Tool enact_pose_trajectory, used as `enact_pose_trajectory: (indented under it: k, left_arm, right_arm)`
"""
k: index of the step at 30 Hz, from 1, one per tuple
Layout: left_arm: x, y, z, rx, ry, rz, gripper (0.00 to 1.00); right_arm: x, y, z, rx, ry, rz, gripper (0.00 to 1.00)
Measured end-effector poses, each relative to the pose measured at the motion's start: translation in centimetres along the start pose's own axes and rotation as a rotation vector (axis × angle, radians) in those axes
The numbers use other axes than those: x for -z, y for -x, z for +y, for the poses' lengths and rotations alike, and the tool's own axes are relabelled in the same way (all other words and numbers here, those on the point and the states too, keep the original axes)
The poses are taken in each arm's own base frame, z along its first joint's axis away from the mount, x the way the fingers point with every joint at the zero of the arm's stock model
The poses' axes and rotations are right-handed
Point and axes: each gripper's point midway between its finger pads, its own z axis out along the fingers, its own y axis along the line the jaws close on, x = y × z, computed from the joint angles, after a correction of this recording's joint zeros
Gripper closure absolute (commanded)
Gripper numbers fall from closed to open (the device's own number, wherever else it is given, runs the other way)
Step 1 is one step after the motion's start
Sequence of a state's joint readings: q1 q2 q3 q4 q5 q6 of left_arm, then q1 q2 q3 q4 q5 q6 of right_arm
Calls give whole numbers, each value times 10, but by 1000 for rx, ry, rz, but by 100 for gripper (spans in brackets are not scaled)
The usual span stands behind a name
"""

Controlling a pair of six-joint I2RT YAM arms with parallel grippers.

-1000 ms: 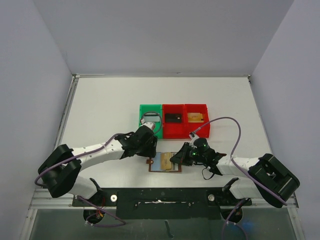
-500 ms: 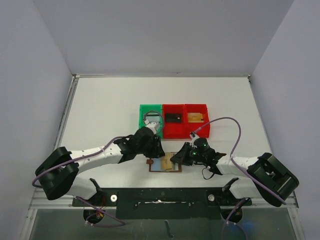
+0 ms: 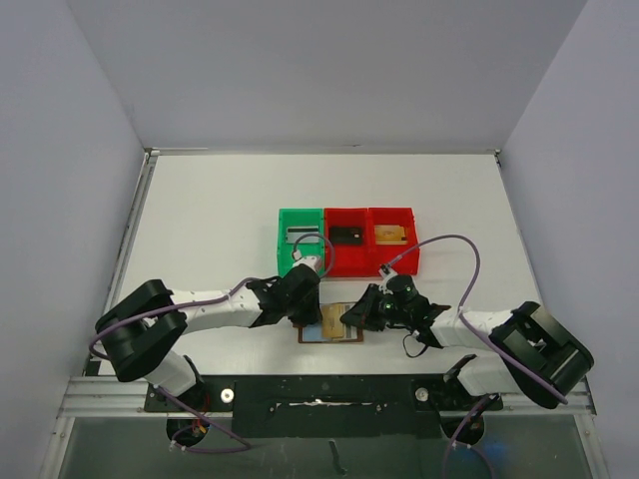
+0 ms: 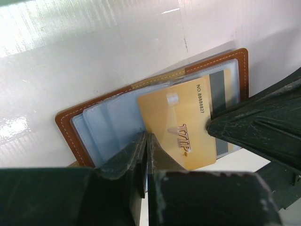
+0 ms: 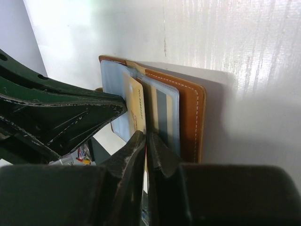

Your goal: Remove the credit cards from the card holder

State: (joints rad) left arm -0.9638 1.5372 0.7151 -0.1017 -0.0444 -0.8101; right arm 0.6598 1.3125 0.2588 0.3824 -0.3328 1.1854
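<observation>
The brown leather card holder [image 4: 66, 123] lay open on the white counter [image 3: 220, 210], close to the near edge and about midway between the left and right edges. A gold VIP card [image 4: 181, 125] sat partly out of its clear blue sleeves [image 4: 110, 127]. A second, striped card [image 4: 217, 87] was tucked in the sleeve beneath it.

My right gripper [image 5: 146, 138] had its jaws together, and the gold card's edge ran into the slit between them, so I judged it clamped on that card. My left gripper [image 4: 146, 140] was also closed to a thin slit, at the opposite edge of the card where it met the sleeve. I could not tell whether it pinched the card, pinched the sleeve, or only pressed down.

That doubt was the main risk. If both grippers held the same card and one pulled, the card would bow or jerk free of the weaker pinch. If the left held nothing, the light holder would likely drag across the counter with the card instead of giving it up. The right's bite looked narrow, so a slanted pull could let the slick plastic slip out. With only the card between the two grippers, a sideways move could knock them together.
</observation>
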Motion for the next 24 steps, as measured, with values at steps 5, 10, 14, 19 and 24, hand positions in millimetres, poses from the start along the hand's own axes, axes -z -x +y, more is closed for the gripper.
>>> enact_pose_trajectory:
  k: [5, 10, 14, 19, 24]
  left_arm:
    - [0, 0, 0, -4, 6, -8, 100]
    - [0, 0, -1, -4, 4, -10, 100]
    - [-1, 0, -1, 11, -4, -17, 100]
    - [-1, 0, -1, 19, -10, -23, 100]
    - [0, 0, -1, 22, -11, -25, 100]
  right_arm:
    - [-3, -1, 1, -4, 8, 10, 84]
    - [-8, -2, 4, -22, 25, 19, 78]
    - [-10, -1, 8, -19, 43, 16, 81]
    - [-14, -3, 7, -19, 47, 33, 85]
    - [-17, -2, 11, -7, 58, 42, 100]
